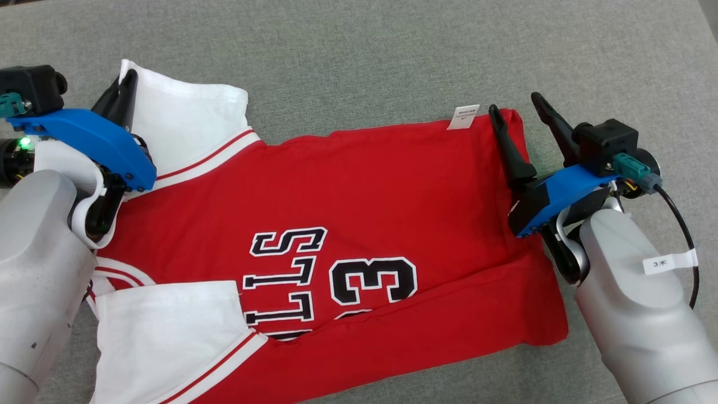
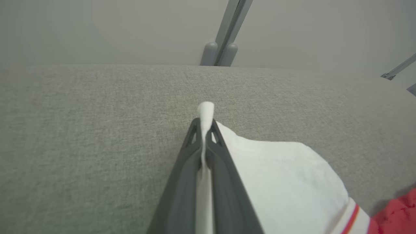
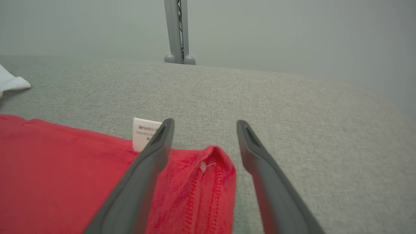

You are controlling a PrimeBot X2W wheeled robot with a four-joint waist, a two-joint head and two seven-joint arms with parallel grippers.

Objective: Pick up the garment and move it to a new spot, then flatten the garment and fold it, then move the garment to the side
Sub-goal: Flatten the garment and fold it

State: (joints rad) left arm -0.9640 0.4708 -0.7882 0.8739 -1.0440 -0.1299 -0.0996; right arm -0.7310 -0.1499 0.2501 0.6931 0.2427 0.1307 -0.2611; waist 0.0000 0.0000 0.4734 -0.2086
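Red with white sleeves and black, white-edged lettering, the garment [image 1: 348, 191] lies spread across the grey cloth-covered surface [image 1: 359, 50]. Its neck end points to the robot's left and its hem to the right. The near long edge is folded over onto the body in a band.

The left claw [image 1: 126, 84] is at the far-left corner of the garment, pressed shut on the tip of the far sleeve [image 1: 185, 120]. In the left wrist view a thin strip of white fabric runs up between the two dark fingers and pokes out past their tips in a small tuft. The rest of the sleeve fans out to one side of them on the surface.

The right claw [image 1: 515, 105] stands wide apart and holds nothing. It sits at the far-right hem corner, just beside the white care label [image 1: 464, 116]. In the right wrist view one finger crosses over the red cloth next to the label and the other is over bare surface, so the stitched corner lies in the gap between them. Whether either fingertip touches the cloth cannot be told.

The near sleeve [image 1: 168, 325] lies flat at the lower left, just to the right of the left forearm.
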